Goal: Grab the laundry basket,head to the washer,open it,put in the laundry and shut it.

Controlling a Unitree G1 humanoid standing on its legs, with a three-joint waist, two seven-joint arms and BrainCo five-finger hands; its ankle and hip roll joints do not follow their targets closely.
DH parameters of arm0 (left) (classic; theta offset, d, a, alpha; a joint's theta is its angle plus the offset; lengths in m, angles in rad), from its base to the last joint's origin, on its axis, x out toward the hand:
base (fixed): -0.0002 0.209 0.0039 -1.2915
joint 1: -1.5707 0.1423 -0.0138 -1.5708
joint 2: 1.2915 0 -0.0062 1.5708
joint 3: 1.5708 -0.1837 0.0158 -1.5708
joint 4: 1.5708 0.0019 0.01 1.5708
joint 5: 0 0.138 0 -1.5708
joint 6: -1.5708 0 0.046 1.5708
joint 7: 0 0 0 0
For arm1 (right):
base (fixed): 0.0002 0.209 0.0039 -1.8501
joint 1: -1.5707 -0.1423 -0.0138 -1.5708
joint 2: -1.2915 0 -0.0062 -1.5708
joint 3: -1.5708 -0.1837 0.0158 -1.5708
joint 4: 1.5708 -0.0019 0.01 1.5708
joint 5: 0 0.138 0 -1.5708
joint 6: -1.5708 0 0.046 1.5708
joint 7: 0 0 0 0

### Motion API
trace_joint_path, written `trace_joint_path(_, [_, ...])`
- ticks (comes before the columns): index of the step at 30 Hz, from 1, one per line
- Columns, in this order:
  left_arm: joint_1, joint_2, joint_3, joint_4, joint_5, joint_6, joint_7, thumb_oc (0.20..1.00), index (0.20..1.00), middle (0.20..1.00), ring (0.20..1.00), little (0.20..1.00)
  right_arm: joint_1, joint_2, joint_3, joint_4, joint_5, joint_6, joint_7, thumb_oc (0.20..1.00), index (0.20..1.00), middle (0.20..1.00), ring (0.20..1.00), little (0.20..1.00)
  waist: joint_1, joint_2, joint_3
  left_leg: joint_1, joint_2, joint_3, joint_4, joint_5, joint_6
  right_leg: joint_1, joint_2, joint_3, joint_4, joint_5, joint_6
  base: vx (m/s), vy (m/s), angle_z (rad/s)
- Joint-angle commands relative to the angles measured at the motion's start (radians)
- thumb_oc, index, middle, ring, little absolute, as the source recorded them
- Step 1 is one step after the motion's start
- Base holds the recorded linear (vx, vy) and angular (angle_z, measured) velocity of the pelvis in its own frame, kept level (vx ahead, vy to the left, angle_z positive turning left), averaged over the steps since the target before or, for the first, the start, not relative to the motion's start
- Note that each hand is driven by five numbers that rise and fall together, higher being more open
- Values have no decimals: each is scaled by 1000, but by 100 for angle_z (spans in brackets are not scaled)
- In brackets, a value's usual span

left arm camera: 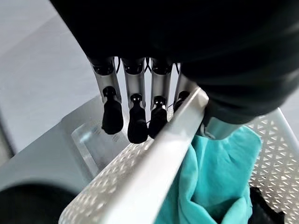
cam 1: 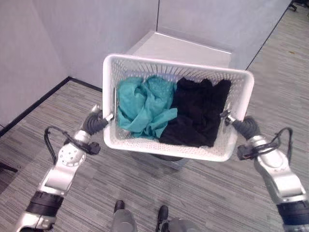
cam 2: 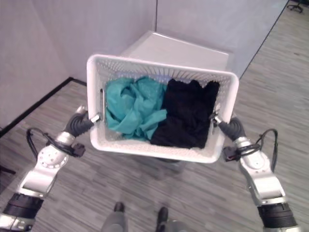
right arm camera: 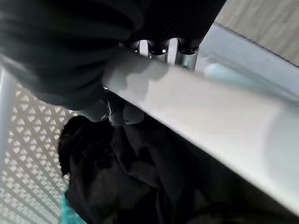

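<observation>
A white perforated laundry basket (cam 1: 179,68) hangs in front of me, carried between both hands. It holds a crumpled teal garment (cam 1: 145,107) on its left side and black clothing (cam 1: 199,115) on its right. My left hand (cam 1: 95,123) grips the basket's left rim (left arm camera: 154,158), with its fingers (left arm camera: 135,116) curled down the outside wall next to the teal garment (left arm camera: 219,177). On the opposite side my right hand (cam 1: 244,126) is clamped on the right rim (right arm camera: 201,116), its thumb (right arm camera: 117,112) inside above the black clothing (right arm camera: 131,177). Behind and beneath the basket stands the white washer (cam 1: 179,48), mostly covered by it.
Grey partition walls (cam 1: 96,29) meet in a corner behind the washer. A dark baseboard (cam 1: 38,102) runs along the left wall. Grey wood-look floor (cam 1: 270,82) spreads to the right and in front. A chair base (cam 1: 294,6) shows at the far top right.
</observation>
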Motion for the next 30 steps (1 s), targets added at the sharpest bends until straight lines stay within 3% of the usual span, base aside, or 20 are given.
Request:
trace_joint_path(1, [-64,132,192,119,-97,-3,140,200,200,200,200,200,-25,-167,-201,84,-16,-89,-90,200,200,200,200,200,10,22,-130,-35,-8,22,-72,165,26,156,-43,-9,12,-156,161,150,202,13])
trace_joint_path(5, [-118,156,130,169,-147,-20,145,200,200,200,200,200,-74,-185,-159,136,-32,-77,-102,200,200,200,200,200,20,29,-145,-41,-26,21,-34,143,22,171,-75,-3,9,-146,174,161,197,-5])
trace_joint_path(8, [-271,202,-13,302,-235,-26,152,200,200,200,200,200,-207,-188,-21,259,-69,-29,-105,200,200,200,200,200,26,48,-168,-19,-92,17,25,67,55,172,-156,30,52,-111,207,238,337,-1])
trace_joint_path(10, [-384,211,-107,380,-250,-21,157,200,200,200,200,200,-256,-186,20,306,-90,-8,-111,200,200,200,200,200,21,48,-167,3,-134,32,34,37,91,123,-203,65,164,-35,224,181,349,1])
trace_joint_path(11, [-487,201,-197,441,-247,-2,150,200,200,200,200,200,-288,-192,39,347,-116,8,-124,200,200,200,200,200,-8,66,-153,23,-148,43,35,22,117,65,-222,96,301,49,224,115,289,5])
trace_joint_path(13, [-531,197,-232,486,-249,3,146,200,200,200,200,200,-302,-186,37,378,-121,10,-132,200,200,200,200,200,-14,75,-141,33,-147,50,32,18,126,28,-227,109,363,69,231,100,199,9])
trace_joint_path(14, [-596,205,-289,533,-243,17,130,200,200,200,200,200,-331,-196,44,447,-132,24,-136,200,200,200,200,200,-35,92,-134,68,-143,61,16,11,135,-29,-229,110,405,85,231,125,146,-8])
trace_joint_path(17, [-630,213,-317,559,-244,13,122,200,200,200,200,200,-364,-207,54,490,-131,25,-138,200,200,200,200,200,-40,95,-130,86,-142,69,1,9,134,-50,-224,112,392,77,233,146,49,-29])
trace_joint_path(18, [-669,224,-357,585,-240,11,109,200,200,200,200,200,-414,-242,81,555,-126,34,-137,200,200,200,200,200,-59,98,-135,116,-148,67,-23,-1,133,-87,-195,126,310,44,232,176,-3,-23])
trace_joint_path(19, [-675,225,-360,592,-242,9,108,200,200,200,200,200,-429,-243,92,567,-123,30,-138,200,200,200,200,200,-58,100,-131,123,-144,70,-28,-2,132,-82,-191,126,306,43,231,355,-38,-45])
trace_joint_path(20, [-695,231,-388,631,-239,1,105,200,200,200,200,200,-482,-264,133,639,-108,23,-141,200,200,200,200,200,-78,93,-131,159,-154,61,-52,-15,124,-118,-142,165,154,26,241,294,-64,-54])
trace_joint_path(22, [-703,236,-394,653,-240,-3,107,200,200,200,200,200,-513,-276,155,664,-103,20,-145,200,200,200,200,200,-88,88,-128,185,-157,57,-68,-28,121,-147,-119,180,84,42,248,301,-62,-30])
trace_joint_path(23, [-705,257,-392,684,-249,-6,116,200,200,200,200,200,-543,-277,179,686,-106,15,-143,200,200,200,200,200,-95,81,-126,224,-153,65,-76,-50,113,-171,-114,138,6,85,266,295,-79,-11])
trace_joint_path(25, [-717,265,-415,717,-253,-8,107,200,200,200,200,200,-560,-279,208,709,-104,13,-143,200,200,200,200,200,-98,64,-141,238,-155,78,-47,-95,110,-144,-113,90,-14,83,260,333,-132,-8])
trace_joint_path(26, [-732,252,-423,719,-262,-10,103,200,200,200,200,200,-555,-294,207,721,-92,21,-137,200,200,200,200,200,-107,60,-142,241,-146,67,23,-105,99,-121,-96,115,6,68,243,277,-148,8])
trace_joint_path(27, [-723,243,-424,715,-271,-15,103,200,200,200,200,200,-556,-310,206,720,-86,17,-138,200,200,200,200,200,-114,59,-144,223,-128,63,98,-80,81,-106,-80,125,16,56,228,235,-167,18])
trace_joint_path(29, [-721,214,-423,709,-287,-10,111,200,200,200,200,200,-575,-333,222,729,-75,11,-144,200,200,200,200,200,-105,44,-110,68,-82,19,427,62,49,-63,-66,129,32,31,165,89,-185,54])
trace_joint_path(30, [-726,207,-424,722,-296,-5,113,200,200,200,200,200,-604,-324,247,735,-62,7,-148,200,200,200,200,200,-104,32,-96,2,-95,-5,517,92,59,-45,-60,122,18,27,144,-8,-127,57])
